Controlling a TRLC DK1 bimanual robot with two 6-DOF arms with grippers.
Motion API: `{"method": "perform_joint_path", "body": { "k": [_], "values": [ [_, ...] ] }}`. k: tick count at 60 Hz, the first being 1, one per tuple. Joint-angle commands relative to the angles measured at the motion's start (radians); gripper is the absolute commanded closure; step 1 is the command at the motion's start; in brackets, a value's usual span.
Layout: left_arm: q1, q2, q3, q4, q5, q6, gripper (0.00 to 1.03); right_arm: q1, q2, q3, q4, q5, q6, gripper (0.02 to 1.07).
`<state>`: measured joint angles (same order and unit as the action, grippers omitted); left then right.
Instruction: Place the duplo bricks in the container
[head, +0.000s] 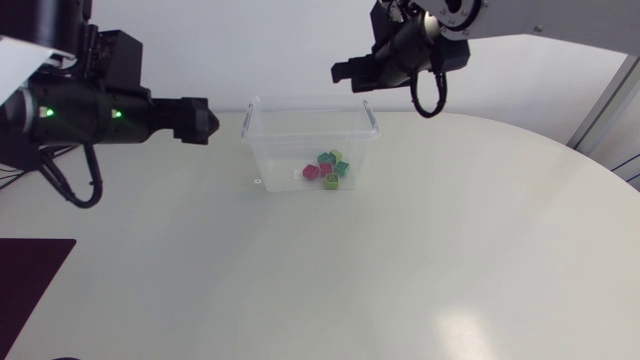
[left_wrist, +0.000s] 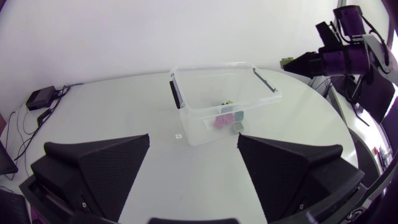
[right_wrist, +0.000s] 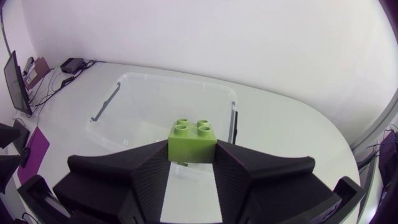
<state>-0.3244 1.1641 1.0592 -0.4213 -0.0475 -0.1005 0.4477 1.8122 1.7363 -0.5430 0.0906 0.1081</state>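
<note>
Broadly, the white table (head: 400, 280) fills most of the head view, curving away at the right of the frame. Our left arm (head: 70, 110) comes in at the upper left and our right arm (head: 420, 45) at the upper right, both held above the tabletop. The clear container (head: 262, 150) stands just above the centre of the frame, between the two arms, with its lid off. Our left gripper (head: 205, 120) hangs just left of the container's left wall. In the left wrist view its fingers (left_wrist: 106, 162) are spread wide with nothing between them, and the container sits ahead of them. Our right gripper (head: 342, 72) hovers at the upper middle of the frame, close to the container's far rim. In the right wrist view its jaws are clenched on a lime brick (right_wrist: 193, 142), gripped on two sides with the studs up, and the container lies ahead of and beneath it. A small heap of bricks (head: 328, 170), pink, teal and green, lies on the container's floor toward its right side, touching one another.
</note>
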Motion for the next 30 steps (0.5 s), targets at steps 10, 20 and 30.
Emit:
{"method": "perform_joint_path", "body": {
  "k": [10,20,30],
  "values": [
    [0.021,-0.196,-0.16,-0.019,-0.023,0.016,0.04,0.06,0.142,0.111,0.032,0.006,-0.03,0.71],
    [0.038,-0.304,-0.234,-0.042,-0.023,0.021,0.04,0.069,0.214,0.16,0.055,0.017,-0.022,0.7],
    [0.042,-0.357,-0.254,-0.062,-0.023,0.021,0.04,0.069,0.269,0.198,0.034,0.055,0.01,0.09]
  ]
}}
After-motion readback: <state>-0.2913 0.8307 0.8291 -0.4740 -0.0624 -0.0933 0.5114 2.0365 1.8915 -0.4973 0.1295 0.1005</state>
